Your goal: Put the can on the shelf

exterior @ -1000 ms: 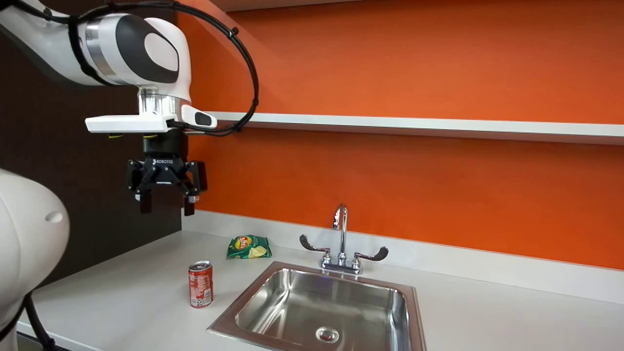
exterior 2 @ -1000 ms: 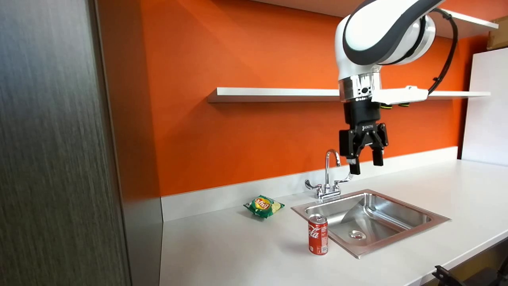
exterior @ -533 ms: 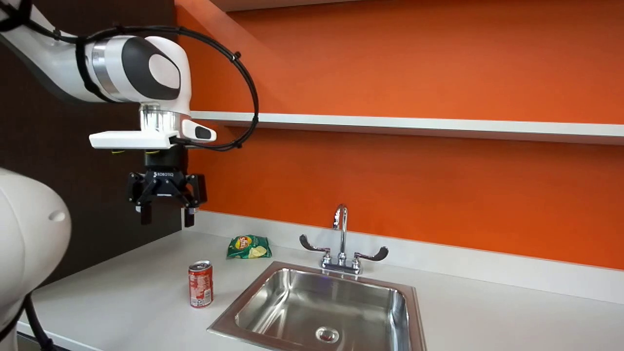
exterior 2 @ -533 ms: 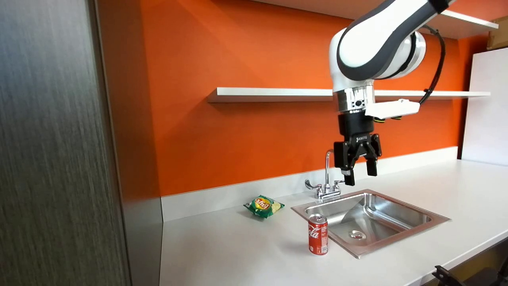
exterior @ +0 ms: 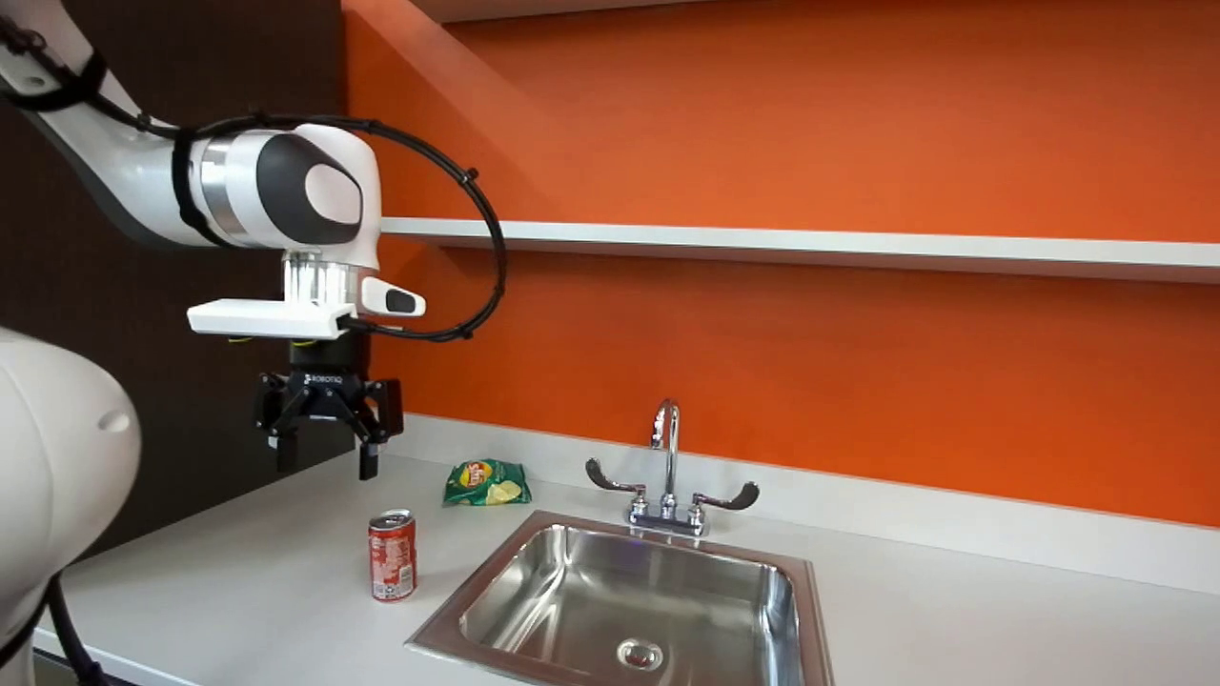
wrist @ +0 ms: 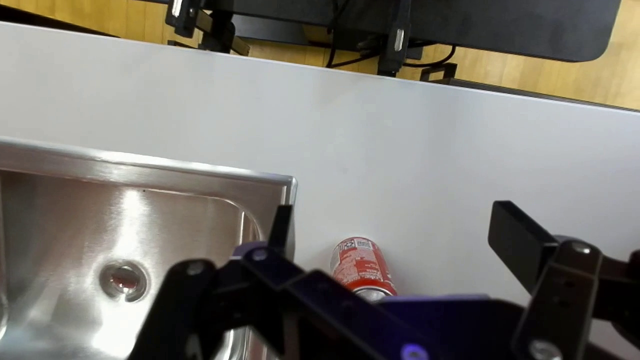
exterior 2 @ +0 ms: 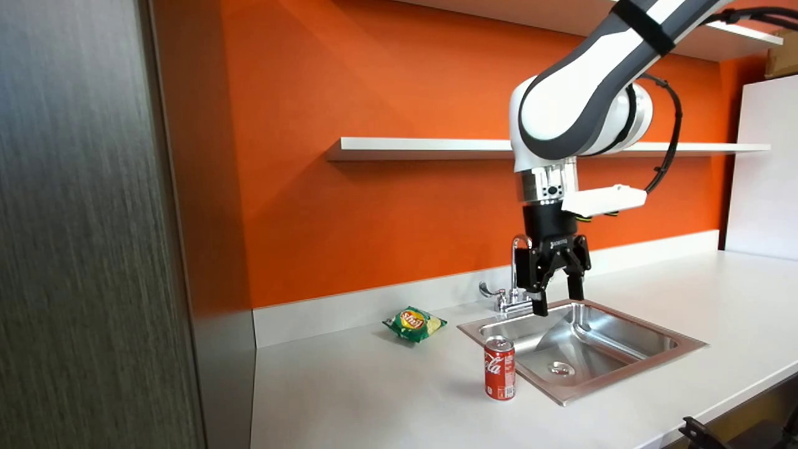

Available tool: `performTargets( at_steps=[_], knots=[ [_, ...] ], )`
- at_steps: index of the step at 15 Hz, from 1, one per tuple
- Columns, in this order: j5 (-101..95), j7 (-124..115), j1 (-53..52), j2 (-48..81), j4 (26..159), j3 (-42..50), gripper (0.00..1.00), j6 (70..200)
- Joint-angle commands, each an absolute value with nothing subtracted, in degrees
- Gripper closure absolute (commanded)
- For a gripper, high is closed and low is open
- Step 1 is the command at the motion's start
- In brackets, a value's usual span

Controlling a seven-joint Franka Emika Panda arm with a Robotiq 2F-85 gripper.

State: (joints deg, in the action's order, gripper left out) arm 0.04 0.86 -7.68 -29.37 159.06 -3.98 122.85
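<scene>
The red can (exterior: 392, 556) stands upright on the countertop beside the sink; it also shows in an exterior view (exterior 2: 499, 369). In the wrist view the can (wrist: 361, 264) lies between the fingers, nearer the left one, its silver top partly hidden by the gripper. My gripper (exterior: 328, 461) is open, empty and pointing down, above counter height and apart from the can. It also shows in an exterior view (exterior 2: 557, 298) and in the wrist view (wrist: 392, 215). The long white shelf (exterior: 762, 241) runs along the orange wall above the gripper; it also shows in an exterior view (exterior 2: 424, 144).
A steel sink (exterior: 488, 581) is set in the countertop (exterior: 267, 572) close to the can. A faucet (exterior: 670, 457) stands behind the sink. A green chip bag (exterior 2: 414, 323) lies near the wall. A tall dark panel (exterior 2: 93, 218) bounds the counter's end.
My gripper has moved down toward counter height, staying open. In one of the exterior views it has also shifted slightly left. The can and chip bag have not moved.
</scene>
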Motion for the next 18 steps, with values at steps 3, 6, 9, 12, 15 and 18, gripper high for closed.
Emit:
performTargets(
  at_steps=[3, 6, 9, 12, 15, 18],
  knots=[
    [1.4, 0.5, -7.6, -20.7, 159.1, -4.5, 0.00, 129.4],
    [0.5, -0.1, -6.9, -16.1, 158.6, -4.6, 0.00, 131.4],
    [0.8, -0.1, -7.1, -12.0, 158.1, -4.7, 0.00, 132.8],
    [0.9, 0.0, -7.2, -8.2, 157.5, -4.8, 0.00, 133.8],
    [2.2, 0.9, -7.6, -5.3, 157.2, -4.8, 0.00, 135.1],
    [3.8, 1.4, -7.9, -3.0, 157.0, -5.1, 0.00, 137.6]
  ],
)
